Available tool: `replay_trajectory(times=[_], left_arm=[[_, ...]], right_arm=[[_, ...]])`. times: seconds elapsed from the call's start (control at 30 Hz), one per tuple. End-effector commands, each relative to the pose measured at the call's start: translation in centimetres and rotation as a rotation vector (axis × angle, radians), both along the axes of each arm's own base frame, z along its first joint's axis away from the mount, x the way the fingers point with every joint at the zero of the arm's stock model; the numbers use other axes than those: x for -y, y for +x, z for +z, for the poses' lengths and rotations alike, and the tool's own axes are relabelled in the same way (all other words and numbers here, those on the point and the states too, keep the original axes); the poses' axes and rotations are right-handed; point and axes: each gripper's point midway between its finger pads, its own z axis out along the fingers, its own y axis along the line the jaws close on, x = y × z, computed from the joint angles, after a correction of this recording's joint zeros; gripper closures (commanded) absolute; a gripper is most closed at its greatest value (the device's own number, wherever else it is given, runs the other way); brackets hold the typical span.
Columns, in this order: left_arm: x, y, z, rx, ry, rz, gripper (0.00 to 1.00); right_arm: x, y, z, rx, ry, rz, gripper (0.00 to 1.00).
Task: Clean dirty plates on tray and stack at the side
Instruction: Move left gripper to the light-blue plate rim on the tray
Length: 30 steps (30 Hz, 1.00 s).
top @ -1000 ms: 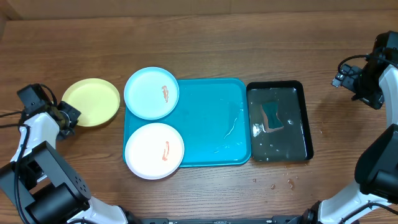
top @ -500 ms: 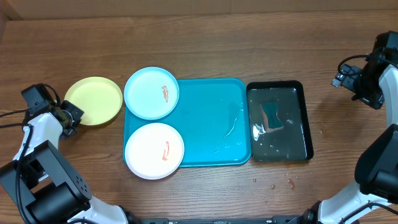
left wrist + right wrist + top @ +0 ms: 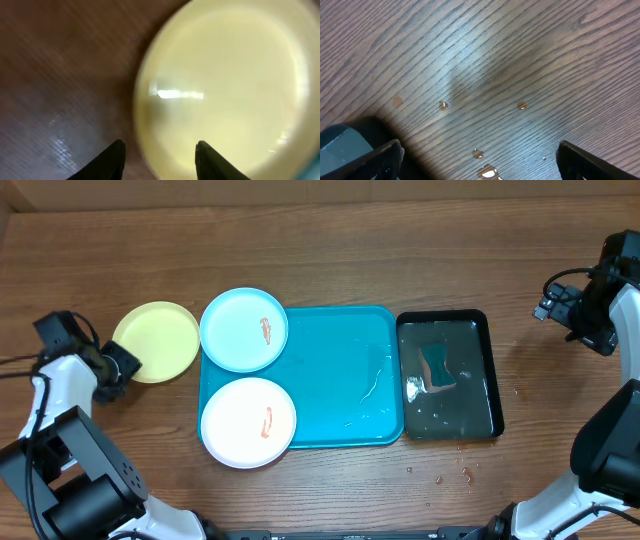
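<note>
A yellow-green plate (image 3: 156, 342) lies on the wood just left of the turquoise tray (image 3: 340, 380). My left gripper (image 3: 120, 364) is at its left rim. In the left wrist view the yellow-green plate (image 3: 225, 85) is blurred and its rim runs between the parted fingers (image 3: 116, 156) of my left gripper (image 3: 160, 152), one finger over the wood, one over the plate. The light blue plate (image 3: 243, 329) and the white plate (image 3: 248, 422) sit on the tray's left side, each with an orange-red smear. My right gripper (image 3: 556, 302) hangs open at the far right; between its fingers, my right gripper (image 3: 480, 160) shows only wet wood.
A black tray of water (image 3: 480, 330) with a sponge (image 3: 437, 368) in it stands right of the turquoise tray. Water drops (image 3: 478, 153) dot the wood under the right arm. Small water drops lie near the table's front.
The yellow-green plate has slid a little to the right, toward the tray, with my left gripper behind it. The left jaws have parted. The right arm has not moved.
</note>
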Motion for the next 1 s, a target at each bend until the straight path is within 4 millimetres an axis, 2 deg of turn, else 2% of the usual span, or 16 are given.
replay_trajectory(times=[0.0, 0.07, 0.13, 0.3, 0.4, 0.57, 0.77, 0.97], left_arm=[[3.0, 4.5, 5.0, 0.206, -0.088, -0.230, 0.52], [5.2, 5.5, 6.4, 0.251, -0.134, -0.332, 0.51], [6.6, 5.8, 6.6, 0.234, -0.125, -0.373, 0.51], [9.9, 6.8, 5.7, 0.154, -0.020, -0.471, 0.52], [11.2, 7.2, 4.9, 0.090, 0.084, -0.508, 0.46], [13.8, 8.2, 3.6, 0.048, 0.155, -0.574, 0.48], [13.8, 8.4, 1.8, -0.001, 0.199, -0.578, 0.48], [13.4, 8.2, 0.6, -0.028, 0.186, -0.571, 0.55]], right_arm=[[0.2, 0.6, 0.9, 0.026, -0.011, 0.000, 0.00], [0.2, 0.6, 0.9, 0.026, -0.011, 0.000, 0.00], [0.2, 0.6, 0.9, 0.026, -0.011, 0.000, 0.00], [0.2, 0.6, 0.9, 0.026, -0.011, 0.000, 0.00], [0.2, 0.6, 0.9, 0.026, -0.011, 0.000, 0.00], [0.2, 0.6, 0.9, 0.026, -0.011, 0.000, 0.00], [0.2, 0.6, 0.9, 0.026, -0.011, 0.000, 0.00], [0.2, 0.6, 0.9, 0.026, -0.011, 0.000, 0.00]])
